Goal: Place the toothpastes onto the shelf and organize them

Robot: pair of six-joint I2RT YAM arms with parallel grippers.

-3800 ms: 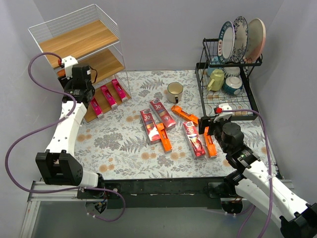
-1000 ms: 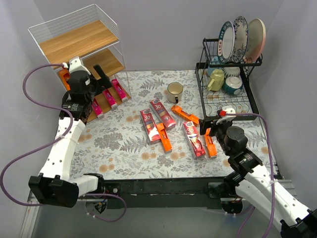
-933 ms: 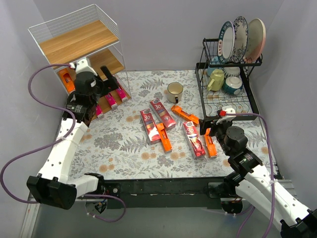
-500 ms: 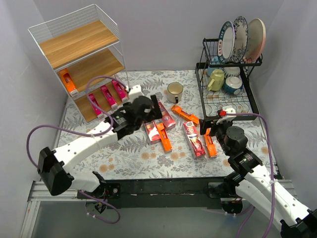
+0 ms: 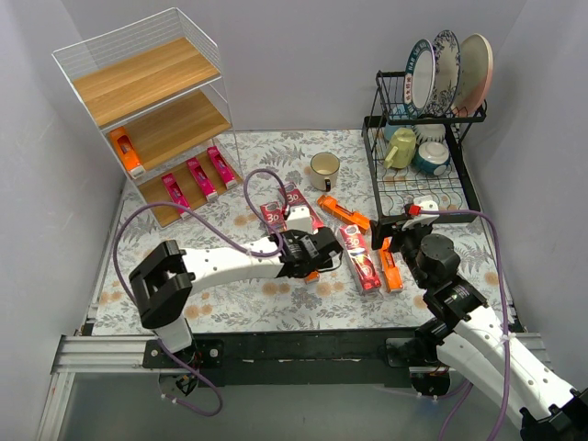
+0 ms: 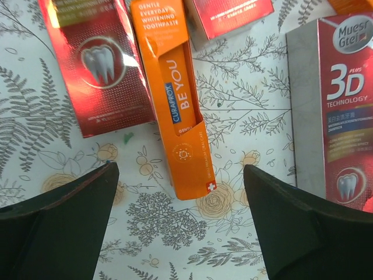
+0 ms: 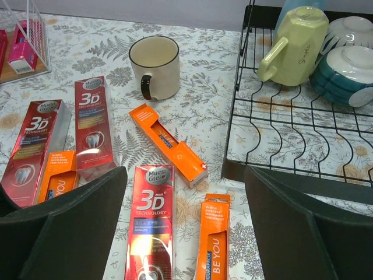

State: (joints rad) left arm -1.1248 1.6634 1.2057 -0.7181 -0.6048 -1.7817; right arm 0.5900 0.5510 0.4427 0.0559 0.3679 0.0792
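Note:
My left gripper (image 5: 314, 257) is open and empty, low over a slim orange toothpaste (image 6: 178, 99) on the table, its fingers (image 6: 58, 227) either side of the carton's near end. Dark red "3D" cartons lie beside it (image 6: 96, 64) (image 6: 347, 111). My right gripper (image 5: 390, 241) is open and empty above another orange carton (image 7: 213, 242) and a "3D" carton (image 7: 150, 224). A third orange carton (image 7: 166, 143) lies diagonally. The shelf (image 5: 147, 92) holds one orange carton (image 5: 126, 152) on its middle board and three pink ones (image 5: 196, 177) on the bottom board.
A white mug (image 5: 323, 168) stands behind the cartons. The black dish rack (image 5: 418, 156) with plates, bowls and a mug fills the right side, its edge (image 7: 250, 169) close to my right gripper. Grey walls close in left and right.
My left arm has left the shelf and swung right to the table's middle, over the orange carton. An orange carton stays on the shelf's middle board. The right arm has barely moved.

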